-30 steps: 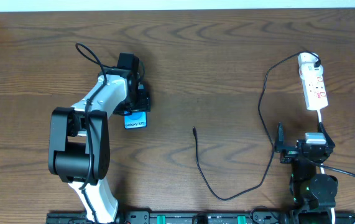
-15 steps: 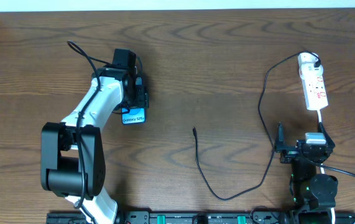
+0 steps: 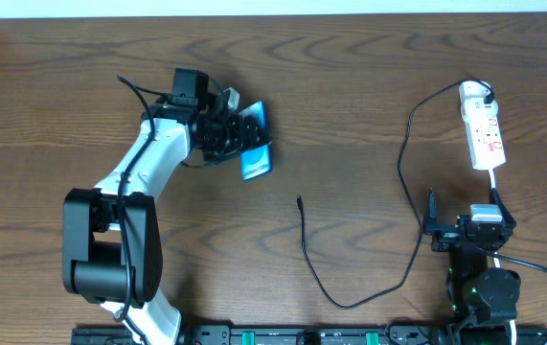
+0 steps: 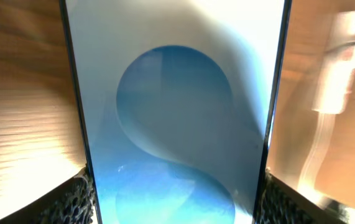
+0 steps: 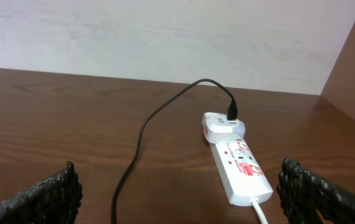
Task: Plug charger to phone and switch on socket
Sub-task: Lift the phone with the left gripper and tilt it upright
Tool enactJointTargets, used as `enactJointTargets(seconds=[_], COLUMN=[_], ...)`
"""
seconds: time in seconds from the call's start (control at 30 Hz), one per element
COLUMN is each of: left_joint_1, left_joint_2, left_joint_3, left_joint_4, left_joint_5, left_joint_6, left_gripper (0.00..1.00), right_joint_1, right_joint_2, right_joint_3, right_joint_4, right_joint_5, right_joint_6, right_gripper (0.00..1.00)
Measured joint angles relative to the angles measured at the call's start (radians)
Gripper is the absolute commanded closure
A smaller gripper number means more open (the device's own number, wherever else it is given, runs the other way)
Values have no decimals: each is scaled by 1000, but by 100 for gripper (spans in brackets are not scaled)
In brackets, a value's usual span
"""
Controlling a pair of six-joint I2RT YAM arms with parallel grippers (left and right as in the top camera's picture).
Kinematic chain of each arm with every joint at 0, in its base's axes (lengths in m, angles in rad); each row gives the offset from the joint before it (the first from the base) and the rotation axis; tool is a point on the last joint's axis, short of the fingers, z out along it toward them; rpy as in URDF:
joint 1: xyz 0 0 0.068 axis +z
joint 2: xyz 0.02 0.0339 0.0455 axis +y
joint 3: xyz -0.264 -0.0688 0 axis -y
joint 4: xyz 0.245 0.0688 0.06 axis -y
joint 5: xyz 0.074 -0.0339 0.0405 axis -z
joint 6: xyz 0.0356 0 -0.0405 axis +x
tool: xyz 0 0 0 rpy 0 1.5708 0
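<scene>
The phone point(image 3: 255, 153), blue-screened, is held tilted in my left gripper point(image 3: 238, 134), which is shut on it, right of the left arm. In the left wrist view the phone point(image 4: 176, 118) fills the frame between the two fingers. The charger cable point(image 3: 405, 172) runs from its plug in the white socket point(image 3: 482, 125) at the far right down across the table to its free connector tip point(image 3: 299, 200), lying apart from the phone. My right gripper point(image 3: 432, 222) is open and empty below the socket. The right wrist view shows the socket point(image 5: 239, 163) and the cable point(image 5: 146, 130) ahead.
A white cord point(image 3: 496, 182) leaves the socket's near end toward the right arm's base. A white wall point(image 5: 165, 37) stands behind the table's far edge. The table's wood surface point(image 3: 350, 86) stretches between the phone and the socket.
My left gripper has swung the phone up and to the right, turning it from near-vertical to slanted. The right arm, cable and socket have not moved.
</scene>
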Motion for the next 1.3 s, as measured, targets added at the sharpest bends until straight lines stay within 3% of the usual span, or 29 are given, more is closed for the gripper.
enactJointTargets(seconds=[0.3,0.5,0.93,1.3], left_joint_1=[0,0,0,0], left_joint_2=[0,0,0,0], left_joint_3=[0,0,-1,-1], left_joint_4=[88,127,264,265], left_joint_5=[312,462,713,739], left_joint_6=[-585,-900,-1333,-1432], left_gripper=[93,92,93,93], right_joint_1=[0,0,0,0], right_joint_2=[0,0,0,0], right_joint_3=[0,0,0,0], right_joint_4=[0,0,0,0], right_joint_5=[0,0,0,0], right_joint_6=[0,0,0,0], right_gripper=[1,1,1,1])
